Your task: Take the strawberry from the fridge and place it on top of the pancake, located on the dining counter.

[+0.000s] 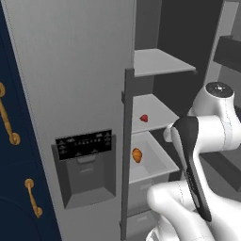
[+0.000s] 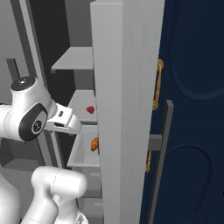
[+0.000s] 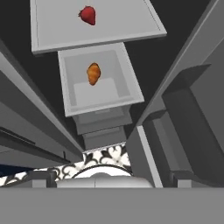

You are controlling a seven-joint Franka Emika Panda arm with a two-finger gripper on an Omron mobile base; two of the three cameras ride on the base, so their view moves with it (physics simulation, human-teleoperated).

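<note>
The strawberry (image 1: 144, 118) (image 2: 90, 110) is a tiny red fruit lying on a grey middle shelf (image 1: 157, 110) of the open fridge (image 1: 70, 70). In the hand view the strawberry (image 3: 88, 15) is near the top edge, far ahead of the hand. My gripper (image 2: 77, 128) hangs in front of the open compartment, short of the shelves and above the strawberry's level. It is open and holds nothing. The pancake and the dining counter are out of view.
A golden-brown croissant (image 1: 136, 155) (image 3: 93, 73) lies in a pale bin (image 3: 127, 87) under the strawberry's shelf. A higher shelf (image 1: 160, 61) juts out above. The dispenser panel (image 1: 84, 141) is on the shut door. Navy cabinets with gold handles (image 1: 14, 164) (image 2: 192, 109) flank the fridge.
</note>
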